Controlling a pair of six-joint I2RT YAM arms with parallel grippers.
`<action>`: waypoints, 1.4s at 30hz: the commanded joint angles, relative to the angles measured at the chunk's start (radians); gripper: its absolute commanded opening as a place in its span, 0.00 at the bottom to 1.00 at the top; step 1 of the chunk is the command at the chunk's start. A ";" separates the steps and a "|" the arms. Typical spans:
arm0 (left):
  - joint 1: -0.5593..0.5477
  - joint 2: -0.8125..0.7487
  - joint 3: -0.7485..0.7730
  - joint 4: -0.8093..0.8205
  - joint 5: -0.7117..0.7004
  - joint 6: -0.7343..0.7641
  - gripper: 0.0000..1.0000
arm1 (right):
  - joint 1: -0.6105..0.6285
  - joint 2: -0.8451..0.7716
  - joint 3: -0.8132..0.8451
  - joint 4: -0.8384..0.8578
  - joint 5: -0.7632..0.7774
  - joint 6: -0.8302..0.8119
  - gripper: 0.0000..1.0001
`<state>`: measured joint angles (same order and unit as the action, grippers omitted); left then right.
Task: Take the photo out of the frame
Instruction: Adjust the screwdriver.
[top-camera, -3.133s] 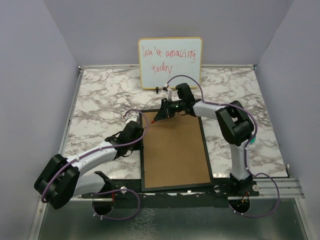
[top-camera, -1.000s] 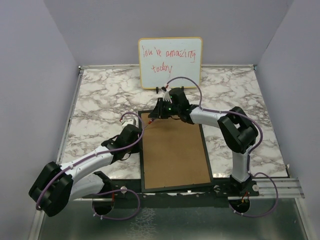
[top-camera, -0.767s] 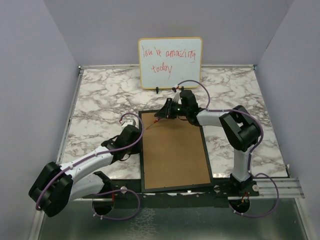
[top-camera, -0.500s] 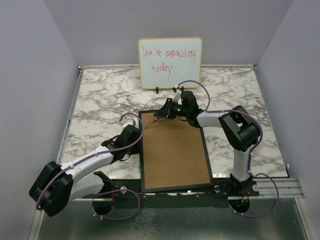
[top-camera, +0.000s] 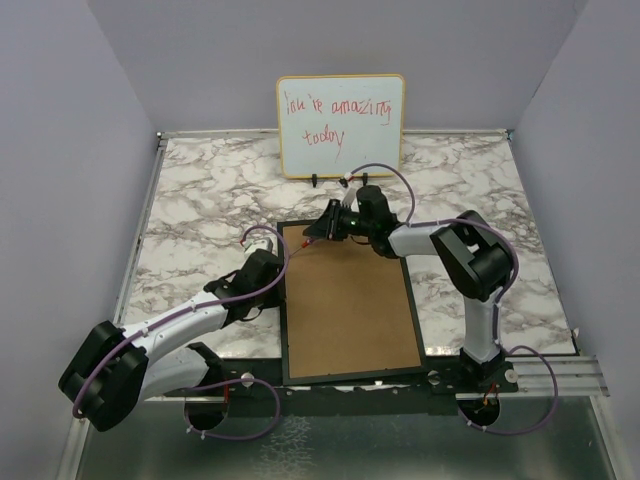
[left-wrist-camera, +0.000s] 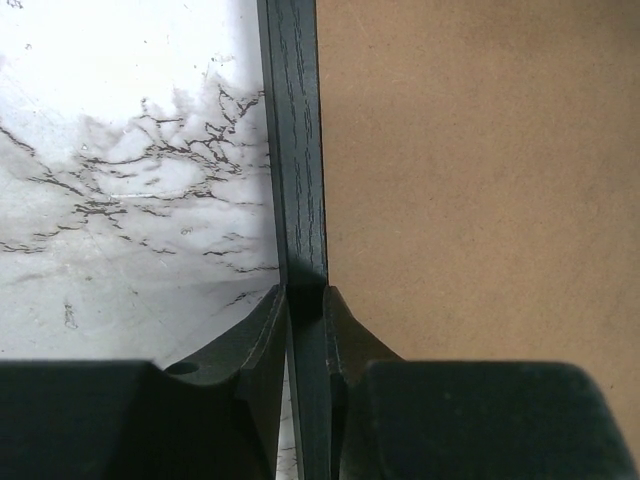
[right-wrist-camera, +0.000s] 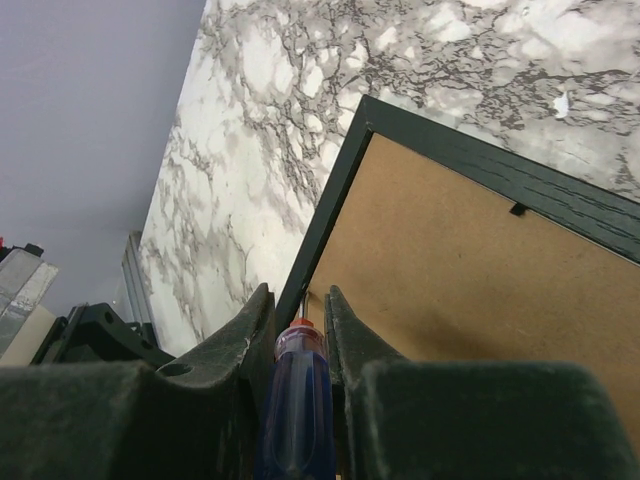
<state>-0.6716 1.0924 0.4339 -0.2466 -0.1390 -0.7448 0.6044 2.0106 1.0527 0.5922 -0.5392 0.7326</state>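
Outward from the right tool (right-wrist-camera: 298, 305), closed on a blue screwdriver (right-wrist-camera: 297, 400), the far-left corner of the frame (right-wrist-camera: 335, 200) sits just ahead. The frame lies with its long axis near-to-far on the tabletop (top-camera: 200, 200). The left tool (left-wrist-camera: 305, 300) clamps the left rail; the photo, unseen, presumably sits under the brown backing (top-camera: 345, 310), whose far-rail clip (right-wrist-camera: 517, 209) lies nearest the right arm.

The right pincer (right-wrist-camera: 299, 302) clamps a blue tool (right-wrist-camera: 297, 392) (red-capped) over the frame (right-wrist-camera: 480, 165).
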 joint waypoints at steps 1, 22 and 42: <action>0.001 0.022 -0.012 -0.025 0.007 0.001 0.19 | 0.018 0.052 0.013 0.020 0.011 -0.018 0.01; 0.002 -0.172 0.083 -0.107 0.006 -0.002 0.53 | 0.044 -0.388 -0.249 -0.062 0.089 -0.032 0.01; 0.007 -0.281 0.094 0.184 0.589 0.010 0.88 | 0.044 -1.252 -0.666 -0.347 -0.046 0.005 0.01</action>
<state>-0.6674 0.7841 0.5705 -0.2508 0.2207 -0.6952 0.6445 0.8116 0.3874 0.3016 -0.4900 0.7422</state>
